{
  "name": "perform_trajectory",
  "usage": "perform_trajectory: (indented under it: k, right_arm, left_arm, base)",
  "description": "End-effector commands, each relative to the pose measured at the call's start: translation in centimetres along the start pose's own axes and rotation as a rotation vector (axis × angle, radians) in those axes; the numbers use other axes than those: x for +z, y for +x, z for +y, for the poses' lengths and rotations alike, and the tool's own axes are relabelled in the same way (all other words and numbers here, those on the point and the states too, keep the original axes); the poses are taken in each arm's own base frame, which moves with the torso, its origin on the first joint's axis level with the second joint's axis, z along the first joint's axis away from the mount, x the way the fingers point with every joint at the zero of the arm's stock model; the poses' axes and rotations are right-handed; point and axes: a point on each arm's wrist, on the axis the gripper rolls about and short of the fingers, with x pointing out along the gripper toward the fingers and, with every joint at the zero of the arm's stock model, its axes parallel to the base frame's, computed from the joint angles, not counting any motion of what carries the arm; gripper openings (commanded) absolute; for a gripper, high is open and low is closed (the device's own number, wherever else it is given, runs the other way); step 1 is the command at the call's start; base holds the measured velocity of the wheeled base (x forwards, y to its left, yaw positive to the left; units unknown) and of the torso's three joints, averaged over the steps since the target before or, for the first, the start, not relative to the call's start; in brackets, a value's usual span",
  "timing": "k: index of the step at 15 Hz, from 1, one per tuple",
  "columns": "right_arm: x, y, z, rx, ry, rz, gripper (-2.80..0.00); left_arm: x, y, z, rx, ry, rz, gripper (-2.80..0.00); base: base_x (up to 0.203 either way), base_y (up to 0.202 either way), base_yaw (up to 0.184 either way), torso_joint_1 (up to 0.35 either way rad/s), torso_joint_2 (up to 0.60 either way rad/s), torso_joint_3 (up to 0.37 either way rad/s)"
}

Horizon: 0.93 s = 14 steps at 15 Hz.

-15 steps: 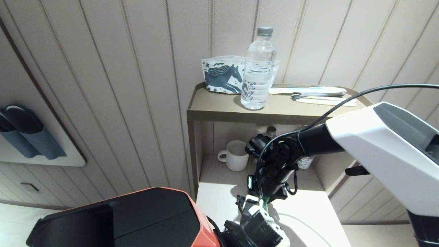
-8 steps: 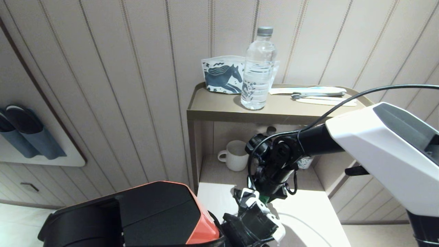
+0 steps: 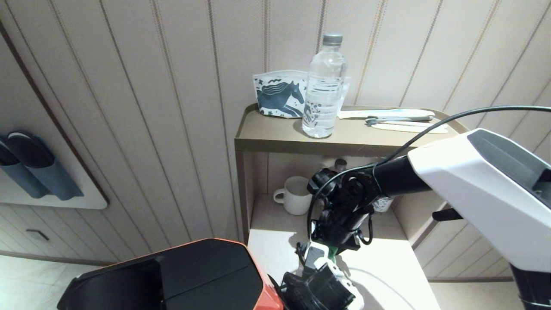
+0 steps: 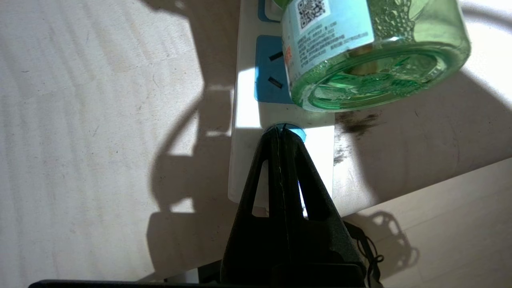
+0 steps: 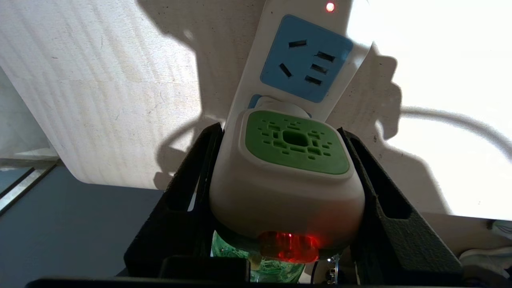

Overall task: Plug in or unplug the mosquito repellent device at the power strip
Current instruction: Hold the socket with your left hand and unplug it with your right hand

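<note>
The right gripper (image 5: 286, 196) is clamped on the mosquito repellent device (image 5: 294, 168), which sits plugged into the power strip (image 5: 308, 60). The left gripper (image 4: 282, 132), fingers together, presses the strip's round blue button (image 4: 299, 133), likely to steady or switch it.

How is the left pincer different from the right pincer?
The left pincer is shut, its tip at the round blue button on the power strip. The right pincer is spread wider, clamped around the mosquito repellent device, one finger on each side. The left pincer holds nothing; the right holds the device. Both are black and work at the same strip.
</note>
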Motion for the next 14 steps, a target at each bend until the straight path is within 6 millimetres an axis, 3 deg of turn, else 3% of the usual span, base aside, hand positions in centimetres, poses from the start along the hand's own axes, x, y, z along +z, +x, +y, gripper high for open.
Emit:
perform_trajectory:
  k: [1,6,14]
  right_arm:
    - [0.0,-0.1,0.0,0.002,0.004,0.0,-2.8]
    - [0.0,-0.8,0.1,0.01,0.003,-0.012,-2.8]
    - [-1.0,-3.6,1.1,0.046,-0.031,-0.056,-2.8]
  left_arm:
    - [-0.3,0.1,-0.1,0.003,0.003,0.008,-2.8]
    - [-0.3,0.1,0.0,0.003,0.003,0.008,-2.8]
    - [-0.4,0.3,0.0,0.005,0.002,0.01,-2.8]
  base:
    - [0.0,0.0,0.0,0.0,0.0,0.0]
    - [0.0,0.0,0.0,0.0,0.0,0.0]
    - [0.0,0.0,0.0,0.0,0.0,0.0]
